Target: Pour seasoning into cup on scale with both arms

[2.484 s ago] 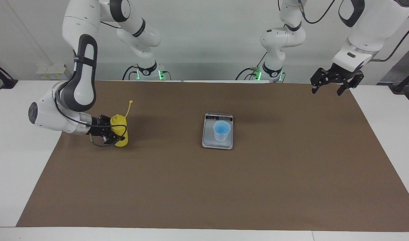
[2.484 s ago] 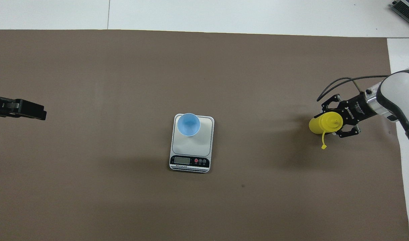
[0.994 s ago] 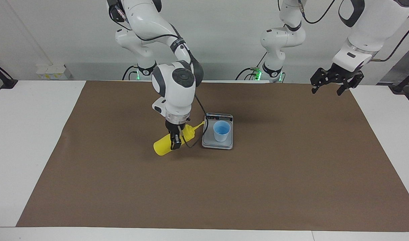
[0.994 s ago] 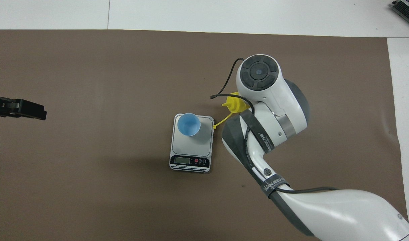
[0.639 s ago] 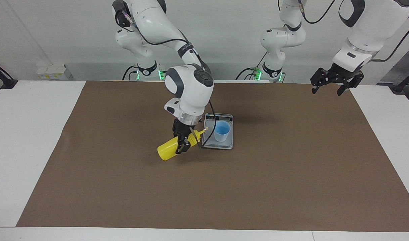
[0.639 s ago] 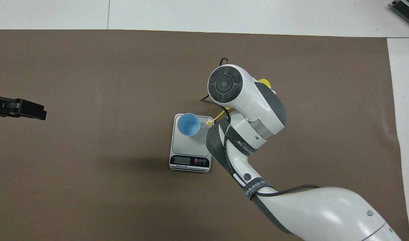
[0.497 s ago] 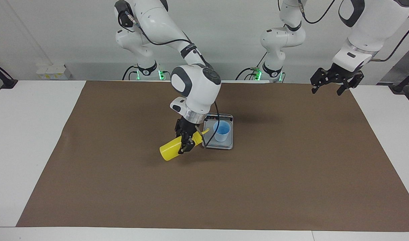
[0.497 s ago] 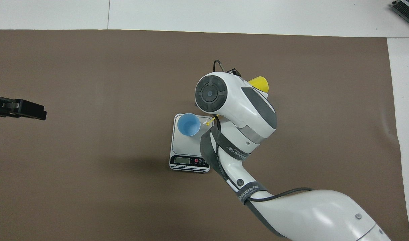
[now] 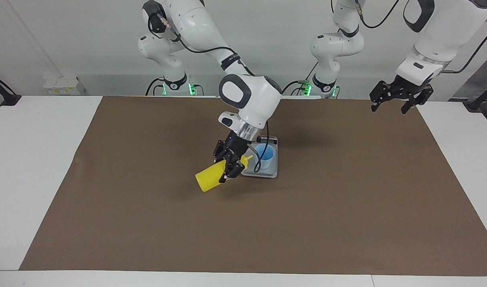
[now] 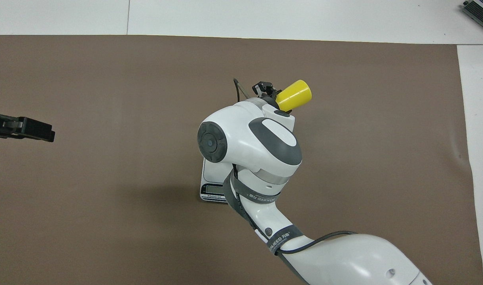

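Right gripper (image 9: pixel 228 167) was clamped on the seasoning (image 9: pixel 211 179) in the facing view, holding the yellow bottle tilted in the air, nozzle end toward the cup (image 9: pixel 264 156) and base raised away over the brown mat (image 9: pixel 347 223). That cup stood on the scale (image 9: pixel 267 172) at mid-table. Left gripper (image 9: pixel 401 95) waited with fingers apart over the mat's left side, at the left arm's end; wide bare mat lay around the scale

Overhead, the right arm's wrist covered the cup and most of the scale (image 10: pixel 210 186); the seasoning (image 10: pixel 294 95) projected from under it. Left gripper (image 10: pixel 35 130) showed at the frame edge
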### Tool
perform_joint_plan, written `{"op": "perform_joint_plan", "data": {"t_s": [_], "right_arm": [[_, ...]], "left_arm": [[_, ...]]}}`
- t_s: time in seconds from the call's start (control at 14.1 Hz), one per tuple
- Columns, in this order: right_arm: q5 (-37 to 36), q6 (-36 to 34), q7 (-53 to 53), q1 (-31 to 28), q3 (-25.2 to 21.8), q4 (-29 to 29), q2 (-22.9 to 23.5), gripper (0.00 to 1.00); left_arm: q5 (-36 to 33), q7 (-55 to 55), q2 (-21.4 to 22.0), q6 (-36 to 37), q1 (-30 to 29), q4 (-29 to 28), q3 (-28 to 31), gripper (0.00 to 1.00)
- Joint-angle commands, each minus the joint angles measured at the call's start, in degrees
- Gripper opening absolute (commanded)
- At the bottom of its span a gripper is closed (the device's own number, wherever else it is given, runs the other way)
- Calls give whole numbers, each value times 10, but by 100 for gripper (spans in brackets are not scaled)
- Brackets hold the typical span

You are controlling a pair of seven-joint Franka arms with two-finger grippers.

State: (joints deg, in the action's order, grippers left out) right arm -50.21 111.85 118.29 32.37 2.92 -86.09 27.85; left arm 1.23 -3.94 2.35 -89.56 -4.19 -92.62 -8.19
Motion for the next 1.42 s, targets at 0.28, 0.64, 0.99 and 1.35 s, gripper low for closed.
{"op": "perform_joint_plan", "data": {"t_s": [0.28, 0.64, 0.99, 1.35], "right_arm": [[-131, -39, 16, 30, -2, 13, 9, 0], [-166, -47, 52, 58, -2, 9, 6, 0], [-211, -57, 75, 80, -1, -23, 1, 0], [-251, -54, 91, 80, 0, -60, -14, 0]], "left_arm": [[-8, -3, 13, 5, -6, -11, -3, 100], [-8, -3, 13, 5, -6, -11, -3, 100], [-8, -3, 13, 5, -5, -11, -3, 100], [-8, -4, 13, 0, -1, -11, -3, 100]]}}
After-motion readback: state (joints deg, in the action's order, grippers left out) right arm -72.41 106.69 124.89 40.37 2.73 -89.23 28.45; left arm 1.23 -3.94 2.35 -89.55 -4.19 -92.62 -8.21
